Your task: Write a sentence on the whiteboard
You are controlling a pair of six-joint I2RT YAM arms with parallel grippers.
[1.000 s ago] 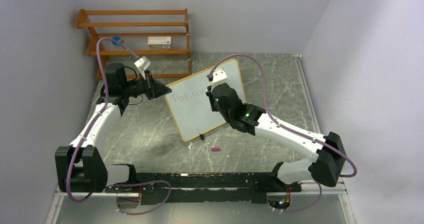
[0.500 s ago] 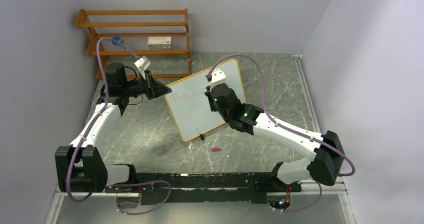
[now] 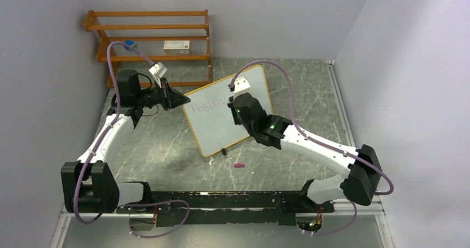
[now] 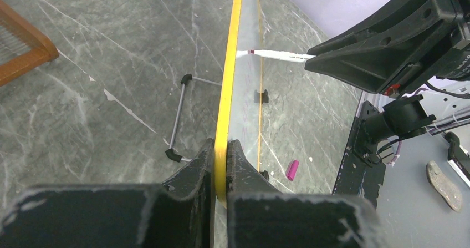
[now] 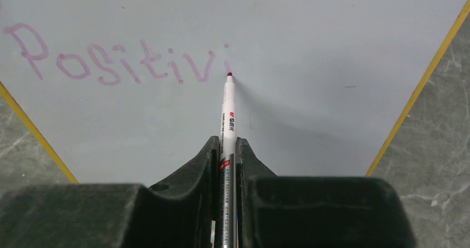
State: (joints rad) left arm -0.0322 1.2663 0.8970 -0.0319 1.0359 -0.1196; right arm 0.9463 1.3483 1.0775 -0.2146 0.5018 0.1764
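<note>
Top external view: the board [image 3: 219, 127] is standing on its feet near the middle of the grey marbled surface [image 3: 166, 148], turned at an angle. Its far-left corner is pointing toward the wooden rack [image 3: 149, 37] sitting at the surface's far-left corner. The left gripper [image 4: 220, 148] is clenching the board's yellow-edged left rim, one finger on the face and one on the back. A wire stand [image 4: 178, 117] is showing behind the board. The right gripper [image 5: 226, 148] is squeezing a white marker [image 5: 228, 109] by the barrel and aiming it straight at the board's face. The marker's purple tip is resting against the board at the lower end of the last letter. The sentence [image 5: 111, 65] is reading "Positivi", in thin purple strokes running across the upper part of the board from near its left edge toward the middle. A pink cap [image 3: 239, 165] is lying on the surface just off the board's near corner, between the board and the surface's near edge.
</note>
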